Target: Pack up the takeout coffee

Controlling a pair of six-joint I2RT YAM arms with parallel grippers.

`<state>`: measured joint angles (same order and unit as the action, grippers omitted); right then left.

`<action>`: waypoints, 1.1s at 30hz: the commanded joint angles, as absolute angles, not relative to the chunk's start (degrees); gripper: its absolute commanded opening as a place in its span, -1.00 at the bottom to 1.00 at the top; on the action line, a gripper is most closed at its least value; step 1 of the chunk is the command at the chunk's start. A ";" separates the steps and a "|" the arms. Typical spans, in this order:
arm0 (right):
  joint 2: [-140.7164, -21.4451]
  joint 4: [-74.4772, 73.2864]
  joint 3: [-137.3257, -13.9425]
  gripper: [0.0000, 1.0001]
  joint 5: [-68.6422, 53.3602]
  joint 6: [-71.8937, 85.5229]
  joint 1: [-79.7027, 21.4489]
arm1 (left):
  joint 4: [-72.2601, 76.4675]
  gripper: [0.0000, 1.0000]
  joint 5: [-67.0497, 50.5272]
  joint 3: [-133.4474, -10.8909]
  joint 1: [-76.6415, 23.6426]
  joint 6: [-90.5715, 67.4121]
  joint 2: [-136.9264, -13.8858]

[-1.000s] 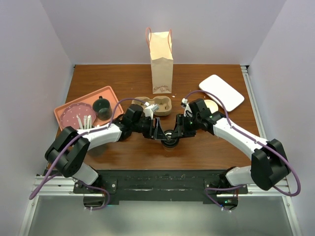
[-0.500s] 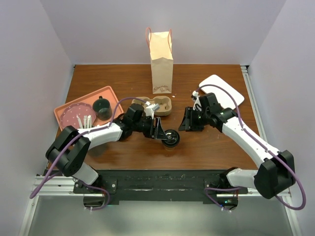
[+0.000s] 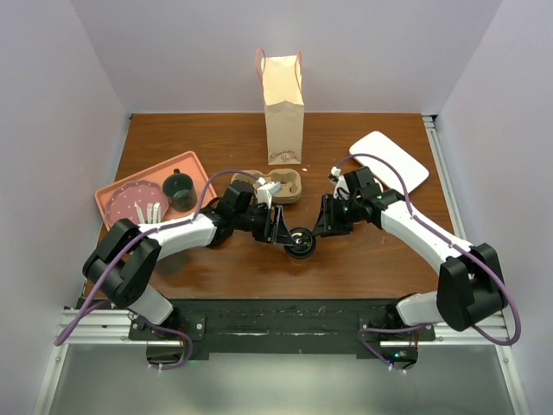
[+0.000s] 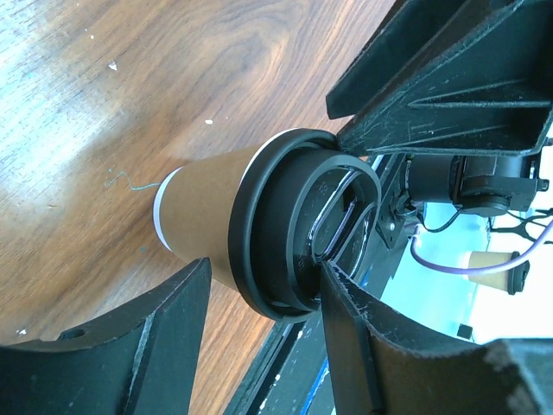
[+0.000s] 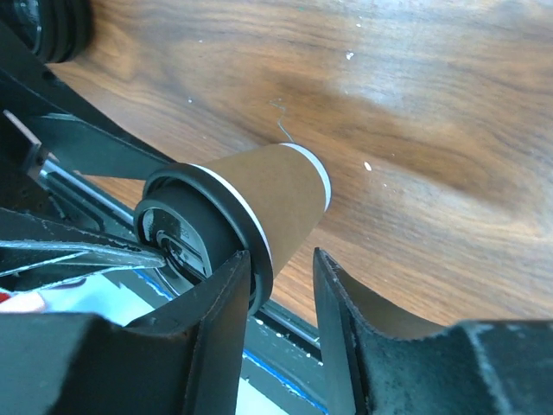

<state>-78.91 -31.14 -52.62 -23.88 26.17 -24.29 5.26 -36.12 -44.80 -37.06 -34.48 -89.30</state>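
Note:
The takeout coffee (image 3: 300,243), a tan paper cup with a black sip lid, stands upright on the table's near middle. My left gripper (image 3: 283,232) reaches it from the left, rolled on its side. In the left wrist view the lid's edge sits between the open fingers, and one fingertip (image 4: 333,281) rests on the lid's top. My right gripper (image 3: 321,223) comes in from the right, also open. In the right wrist view one finger (image 5: 233,277) sits against the lid rim of the cup (image 5: 268,194), and the other stands apart from the cup wall.
A tall paper bag (image 3: 283,108) stands open at the back centre, with a cardboard cup carrier (image 3: 276,184) in front of it. A pink tray (image 3: 114,183) at the left holds a dotted plate and a dark mug (image 3: 179,190). A white tray (image 3: 389,162) lies at the back right.
The right gripper pulled away to the right, then came back to the cup with narrower jaws. The left gripper and the cup stayed put.

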 commanded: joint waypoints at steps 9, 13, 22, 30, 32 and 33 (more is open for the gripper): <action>-79.63 -29.09 -43.87 -0.60 -17.76 25.22 -24.08 | -3.87 0.12 -27.34 -43.07 -37.27 -28.56 -94.04; -79.10 -27.34 -38.69 -0.63 -16.44 26.28 -24.08 | -3.96 0.11 -27.07 -42.36 -37.18 -28.48 -94.39; -79.10 -27.41 -42.60 -0.57 -16.44 26.02 -24.08 | -5.18 0.11 -26.10 -42.89 -37.18 -28.65 -94.13; -75.50 -36.38 -51.94 -0.34 -15.38 27.07 -24.08 | -5.45 0.11 -25.93 -42.02 -37.18 -30.23 -93.96; -74.10 -37.44 -51.95 -0.31 -16.43 26.98 -24.17 | -5.36 0.11 -25.93 -41.75 -37.18 -30.41 -93.69; -73.66 -38.05 -51.68 -0.30 -17.57 27.07 -24.08 | -5.45 0.11 -25.84 -41.49 -37.18 -30.58 -93.43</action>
